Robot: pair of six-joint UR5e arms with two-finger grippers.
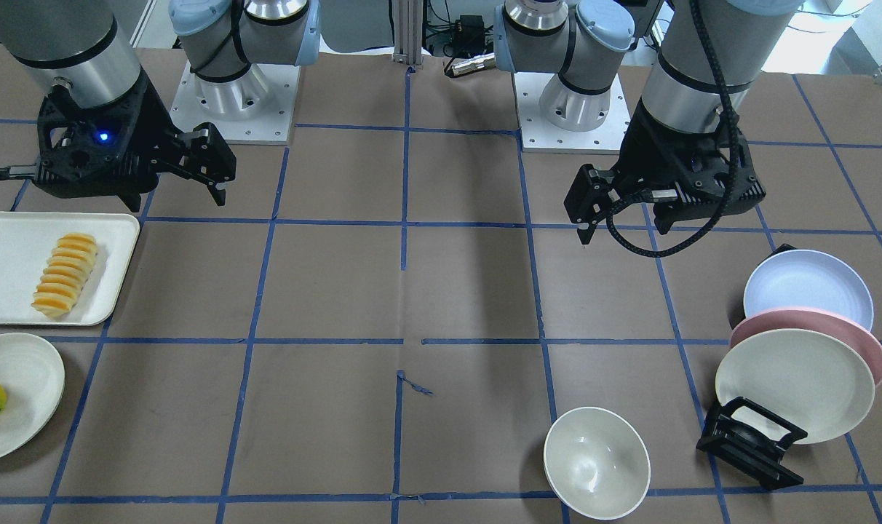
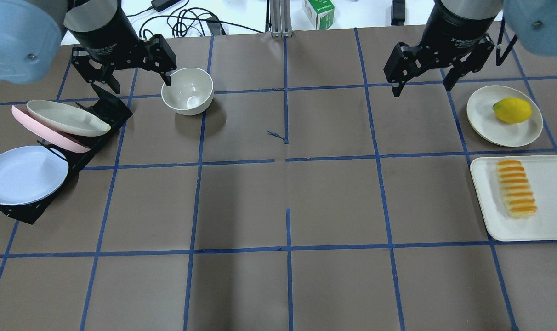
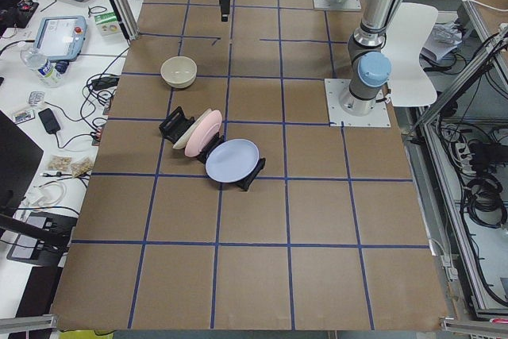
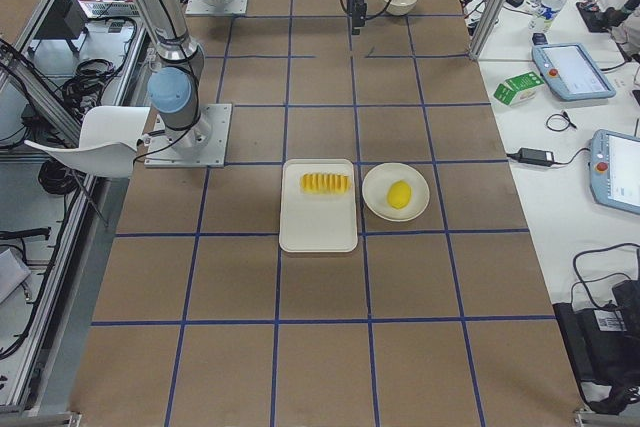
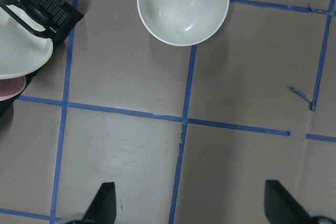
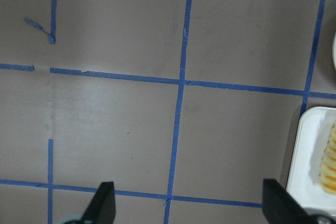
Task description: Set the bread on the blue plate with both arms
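Note:
The bread [image 2: 516,188] lies on a white tray [image 2: 549,220] at the table's right edge. It also shows in the front view [image 1: 64,274], and its end shows in the right wrist view [image 6: 329,163]. The blue plate [image 2: 23,174] leans in a black rack at the far left and also shows in the front view [image 1: 807,287]. My left gripper [image 2: 140,83] hangs open and empty above the table, beside a white bowl. My right gripper [image 2: 421,88] hangs open and empty, left of the lemon plate. Both wrist views show wide-apart fingertips [image 5: 105,203] [image 6: 105,203] with nothing between them.
A white bowl [image 2: 187,90] stands by the left gripper. A pink plate [image 2: 44,133] and a cream plate [image 2: 67,118] lean in the black rack [image 2: 108,108] behind the blue one. A lemon [image 2: 512,110] lies on a cream plate [image 2: 483,122] beyond the tray.

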